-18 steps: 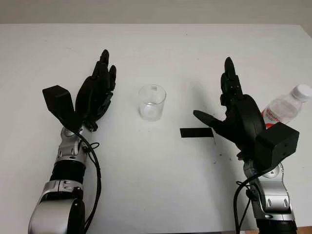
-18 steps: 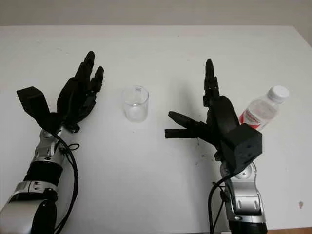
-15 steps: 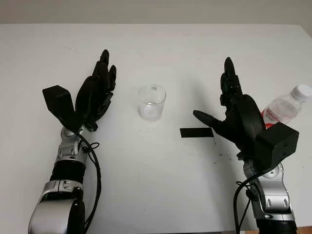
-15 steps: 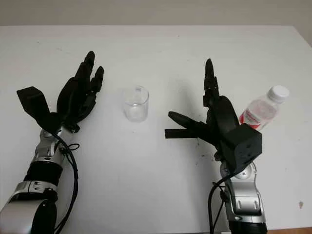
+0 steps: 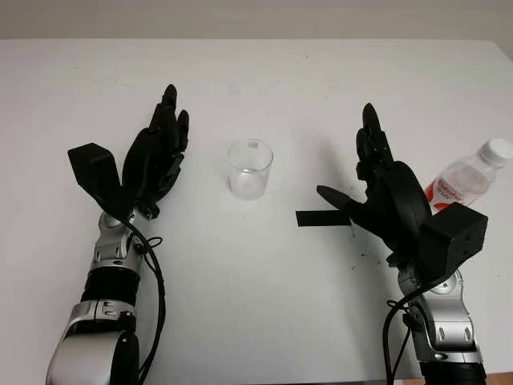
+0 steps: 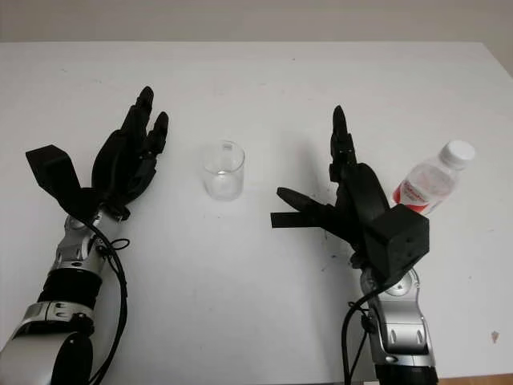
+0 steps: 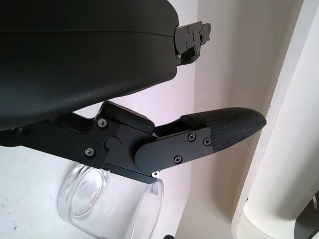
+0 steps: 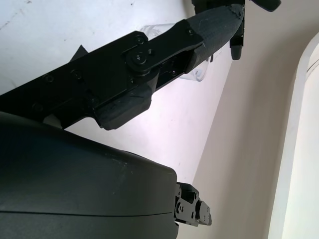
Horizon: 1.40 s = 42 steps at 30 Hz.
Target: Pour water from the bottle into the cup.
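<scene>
**Both hands empty, bottle not yet picked up**

The clear cup [image 5: 250, 168] stands upright near the middle of the white table [image 5: 256, 305] and serves as the landmark here. It looks empty, so no pouring has taken place.

The left hand [image 5: 157, 156] hovers just to the left of the cup, palm turned toward it, holding nothing and uncurled. Its place suggests it is meant to steady the cup, or simply to wait close by while the other arm does the work.

The right hand [image 5: 377, 188] is to the right of the cup, well apart from it, also open and holding nothing. One finger points across toward the cup, above a short black strip [image 5: 321, 217] lying flat on the table between cup and hand.

The bottle [image 5: 471, 176] stands farther right of the cup, beyond the right hand, near the table's edge. It has a white cap and a red label and appears tilted in the head views. It sits on the back side of the hand, so the hand probably has to turn or swing outward before its fingers can close around the bottle.
</scene>
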Tool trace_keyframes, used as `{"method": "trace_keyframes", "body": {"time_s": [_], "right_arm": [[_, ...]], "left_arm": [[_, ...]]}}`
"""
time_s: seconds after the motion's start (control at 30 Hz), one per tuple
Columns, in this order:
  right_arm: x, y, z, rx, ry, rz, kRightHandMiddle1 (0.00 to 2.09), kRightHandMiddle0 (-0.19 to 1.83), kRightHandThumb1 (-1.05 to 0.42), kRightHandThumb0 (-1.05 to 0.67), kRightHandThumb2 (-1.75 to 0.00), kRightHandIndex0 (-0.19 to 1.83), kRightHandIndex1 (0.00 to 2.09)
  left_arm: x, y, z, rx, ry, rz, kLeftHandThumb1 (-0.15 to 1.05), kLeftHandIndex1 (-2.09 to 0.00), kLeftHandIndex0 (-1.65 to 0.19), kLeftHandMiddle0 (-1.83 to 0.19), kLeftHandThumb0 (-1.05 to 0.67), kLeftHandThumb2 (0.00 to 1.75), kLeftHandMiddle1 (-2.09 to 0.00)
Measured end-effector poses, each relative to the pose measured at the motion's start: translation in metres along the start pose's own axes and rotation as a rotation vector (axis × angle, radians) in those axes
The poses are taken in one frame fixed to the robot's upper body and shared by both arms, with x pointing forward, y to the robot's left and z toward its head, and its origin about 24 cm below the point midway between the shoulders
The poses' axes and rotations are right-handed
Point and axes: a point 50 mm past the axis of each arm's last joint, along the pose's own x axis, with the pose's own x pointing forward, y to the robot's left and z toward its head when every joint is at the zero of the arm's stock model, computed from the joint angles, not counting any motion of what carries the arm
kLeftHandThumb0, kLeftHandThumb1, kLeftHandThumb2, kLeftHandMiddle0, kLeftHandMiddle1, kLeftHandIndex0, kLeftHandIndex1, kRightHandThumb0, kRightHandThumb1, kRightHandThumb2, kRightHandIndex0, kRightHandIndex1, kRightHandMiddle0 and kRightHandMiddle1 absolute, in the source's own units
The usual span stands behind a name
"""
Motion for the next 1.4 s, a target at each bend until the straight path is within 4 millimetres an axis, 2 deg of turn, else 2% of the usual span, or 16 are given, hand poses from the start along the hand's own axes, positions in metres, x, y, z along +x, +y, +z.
{"method": "trace_keyframes", "body": {"time_s": [0.2, 0.47, 0.7, 0.87, 0.93, 1.17, 1.3, 1.4], "right_arm": [[0.003, -0.005, 0.019, 0.015, -0.026, 0.010, 0.00, -0.19, -0.89, -0.99, -0.05, -0.19, 0.00], [0.002, -0.022, 0.060, -0.047, -0.089, 0.050, 0.00, -0.19, -0.91, -1.00, -0.06, -0.19, 0.00], [-0.003, -0.040, 0.083, -0.040, -0.065, 0.086, 0.00, -0.19, -0.92, -1.00, -0.06, -0.19, 0.00], [-0.006, -0.055, 0.108, -0.094, -0.090, 0.096, 0.00, -0.19, -0.92, -1.00, -0.06, -0.19, 0.00], [-0.007, -0.059, 0.119, -0.154, -0.102, 0.085, 0.00, -0.19, -0.93, -1.04, -0.06, -0.19, 0.00], [-0.015, -0.080, 0.162, -0.284, -0.219, 0.011, 0.00, -0.19, -0.93, -1.00, -0.05, -0.19, 0.00], [-0.019, -0.086, 0.172, -0.303, -0.245, -0.029, 0.00, -0.19, -0.95, -0.96, -0.06, -0.19, 0.00], [-0.023, -0.089, 0.178, -0.302, -0.277, -0.058, 0.00, -0.19, -0.91, -1.04, -0.04, -0.19, 0.00]], "left_arm": [[0.000, -0.001, -0.001, 0.001, 0.003, -0.006, 1.05, 0.00, 0.19, 0.19, -0.83, 0.70, 0.00], [0.001, -0.007, -0.006, -0.042, 0.005, -0.018, 1.05, 0.00, 0.19, 0.19, -0.84, 0.67, 0.00], [0.000, -0.007, -0.009, -0.036, 0.018, -0.013, 1.05, 0.00, 0.19, 0.19, -0.84, 0.68, 0.00], [0.000, -0.008, -0.012, -0.037, 0.028, -0.002, 1.05, 0.00, 0.19, 0.19, -0.83, 0.70, 0.00], [0.001, -0.009, -0.013, -0.036, 0.028, 0.002, 1.05, 0.00, 0.19, 0.19, -0.84, 0.70, 0.00], [0.003, -0.012, -0.015, -0.039, 0.028, -0.004, 1.05, 0.00, 0.19, 0.19, -0.83, 0.72, 0.00], [0.003, -0.012, -0.016, -0.040, 0.031, -0.005, 1.05, 0.00, 0.19, 0.19, -0.83, 0.73, 0.00], [0.004, -0.011, -0.016, -0.037, 0.031, -0.005, 1.05, 0.00, 0.19, 0.19, -0.84, 0.73, 0.00]]}}
